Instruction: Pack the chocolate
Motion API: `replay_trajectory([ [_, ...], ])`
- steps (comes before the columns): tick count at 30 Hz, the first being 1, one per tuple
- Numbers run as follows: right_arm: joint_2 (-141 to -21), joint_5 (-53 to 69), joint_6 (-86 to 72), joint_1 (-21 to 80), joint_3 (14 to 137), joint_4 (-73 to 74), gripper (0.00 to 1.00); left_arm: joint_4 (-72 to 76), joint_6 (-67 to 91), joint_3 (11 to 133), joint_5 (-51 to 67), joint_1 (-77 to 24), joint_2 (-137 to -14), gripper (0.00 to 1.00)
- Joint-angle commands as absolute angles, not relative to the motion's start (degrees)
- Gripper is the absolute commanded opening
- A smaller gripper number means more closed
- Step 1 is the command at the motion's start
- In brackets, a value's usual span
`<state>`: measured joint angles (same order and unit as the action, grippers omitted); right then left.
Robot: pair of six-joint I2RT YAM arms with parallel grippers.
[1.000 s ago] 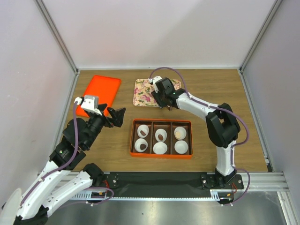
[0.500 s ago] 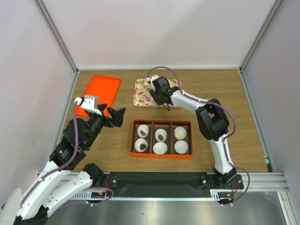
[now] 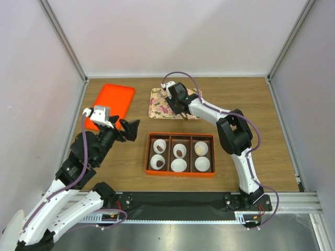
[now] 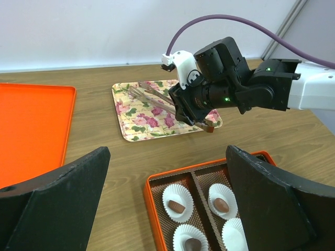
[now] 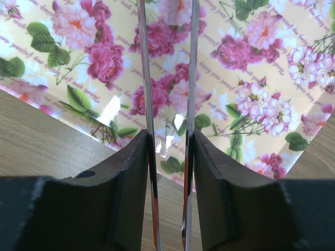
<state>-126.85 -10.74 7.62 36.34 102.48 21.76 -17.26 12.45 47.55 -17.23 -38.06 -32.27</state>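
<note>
tong tips: the thin metal tongs (image 5: 148, 78) run off the top of the right wrist view. In the top view the arm covers them, so I cannot tell whether they hold anything.
box cut-off: the orange-rimmed brown box with three compartments (image 3: 179, 174) is cropped by the bottom edge of the left wrist view. A black finger (image 4: 272, 209) covers its right part.
unclear bit: a small brown piece (image 4: 209, 127) sits under the right gripper, at the floral tray's edge facing the box. I cannot tell if it is chocolate.
cup contents: too small to sort out in the top view. The far-right cup holds something paler tan (image 3: 200, 149).
chocolate: small dark-brown chocolate lumps (image 4: 176, 206) are inside the box, each in a white pleated paper cup (image 4: 168, 194). Three filled cups are clear in the left wrist view.
right gripper: (image 5: 168, 141) clamped on the tongs, both blades pressed between its pads. It is beyond the box's far side, over the floral tray.
left gripper: (image 4: 167, 151) spread wide and holding nothing. It hangs off the box's far-left corner, apart from it.
floral tray: a rectangular rose-print tray (image 3: 159, 104) just beyond the box's far edge, not touching it.
orange tray: a flat orange plastic tray (image 3: 112, 102) to the far left of the box, well apart.
in the way: the right arm's white links (image 3: 209, 111) cross above the floral tray's right end and the bare table to its right.
surface: a wooden table (image 3: 251, 115) under the box.
</note>
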Motion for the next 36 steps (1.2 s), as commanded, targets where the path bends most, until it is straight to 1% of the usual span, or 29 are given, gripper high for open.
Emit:
replay_trajectory([
  [1, -126.3, -11.42, 8.17, 36.12, 104.77, 21.88, 0.38, -15.73, 12.04, 47.37, -16.7, -37.62, -32.61, 1.0],
  [5, -123.06, -12.48, 8.09, 36.21, 102.75, 22.24, 0.32, -15.91, 12.04, 47.46, -16.61, -37.62, -32.69, 1.0],
  [8, -119.1, -13.44, 6.95, 36.12, 100.73, 22.24, 0.3, -16.0, 12.04, 47.37, -16.61, -37.62, -32.17, 1.0],
  [15, -108.03, -14.5, 4.31, 36.83, 93.53, 23.38, 0.29, -15.64, 12.04, 47.55, -14.94, -37.44, -33.57, 1.0],
  [19, -97.95, -13.71, 3.6, 36.91, 85.37, 25.04, 0.28, -15.47, 12.74, 47.11, -15.03, -37.44, -32.79, 1.0],
  [22, -92.92, -13.01, 2.82, 37.0, 82.28, 27.15, 0.28, -14.94, 12.74, 46.76, -15.55, -37.35, -32.26, 1.0],
  [30, -72.99, -4.84, -3.24, 38.23, 68.39, 33.74, 0.29, -15.03, 12.74, 47.11, -14.77, -37.35, -33.05, 1.0],
  [36, -60.23, -2.46, -7.99, 40.43, 58.03, 38.67, 0.29, -15.12, 12.83, 46.93, -14.85, -37.27, -33.13, 1.0],
])
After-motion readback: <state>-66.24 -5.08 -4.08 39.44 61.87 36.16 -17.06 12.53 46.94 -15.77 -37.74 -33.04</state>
